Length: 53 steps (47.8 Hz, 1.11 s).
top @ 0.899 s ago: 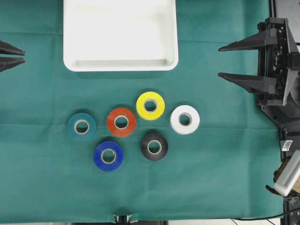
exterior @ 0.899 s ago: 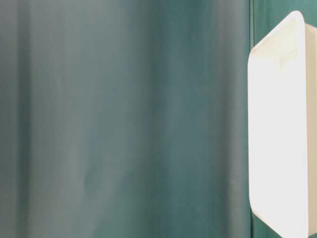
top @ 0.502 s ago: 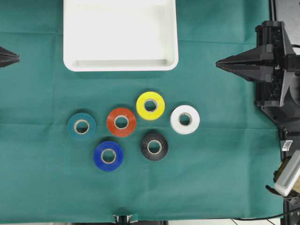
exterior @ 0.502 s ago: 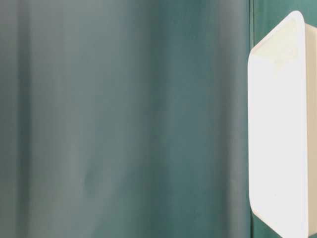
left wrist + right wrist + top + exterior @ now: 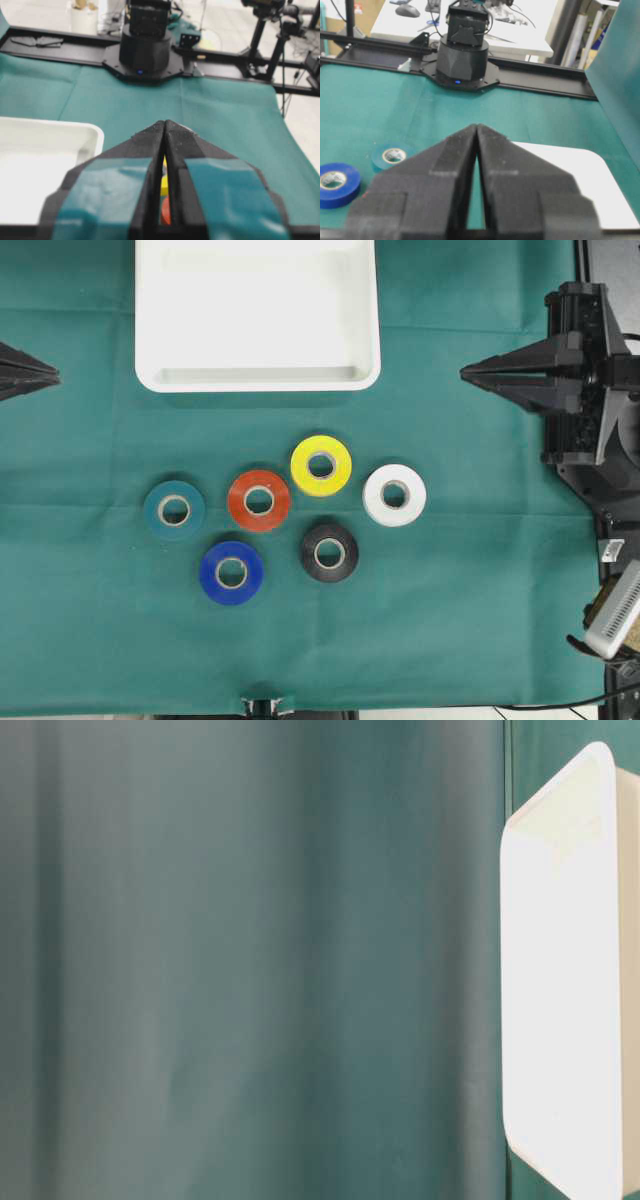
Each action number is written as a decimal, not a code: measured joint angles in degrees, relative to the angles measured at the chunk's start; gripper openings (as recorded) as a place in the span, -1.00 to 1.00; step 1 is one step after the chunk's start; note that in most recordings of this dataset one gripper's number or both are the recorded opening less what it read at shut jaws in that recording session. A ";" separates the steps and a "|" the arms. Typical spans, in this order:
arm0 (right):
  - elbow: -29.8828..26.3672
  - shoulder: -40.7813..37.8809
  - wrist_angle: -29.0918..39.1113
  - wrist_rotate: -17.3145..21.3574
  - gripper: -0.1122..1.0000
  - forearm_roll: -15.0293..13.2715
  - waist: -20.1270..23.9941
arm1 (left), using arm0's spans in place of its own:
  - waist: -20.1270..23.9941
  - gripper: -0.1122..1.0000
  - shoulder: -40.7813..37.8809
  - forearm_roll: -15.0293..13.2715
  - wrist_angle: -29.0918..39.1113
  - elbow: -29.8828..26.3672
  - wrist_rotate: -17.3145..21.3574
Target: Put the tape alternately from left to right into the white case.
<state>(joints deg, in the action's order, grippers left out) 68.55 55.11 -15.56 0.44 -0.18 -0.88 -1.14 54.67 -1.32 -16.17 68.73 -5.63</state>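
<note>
I see six tape rolls (image 5: 290, 520) clustered on the green counter (image 5: 460, 590) below the white case (image 5: 257, 379), nothing between, both fingers clenched empty, left gripper (image 5: 55, 379) and right gripper (image 5: 466, 373) level at the edges.

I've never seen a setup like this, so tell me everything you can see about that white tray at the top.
The white case is a shallow rectangular tray with rounded corners and a raised rim, apparently smooth plastic. It lies flat on the green cloth, cut off by the top edge of the overhead view. Nothing shows inside it. The six tape rolls lie below it, apart from it, and neither gripper touches it.
</note>
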 measured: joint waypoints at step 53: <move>-2.37 -15.64 0.00 0.18 0.63 0.00 -0.44 | -0.18 0.88 -15.29 -0.09 3.08 -2.99 -0.18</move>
<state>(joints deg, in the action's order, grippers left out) 66.18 39.46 -15.56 0.62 -0.18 -1.32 -1.32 39.38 -1.41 -13.10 65.74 -5.80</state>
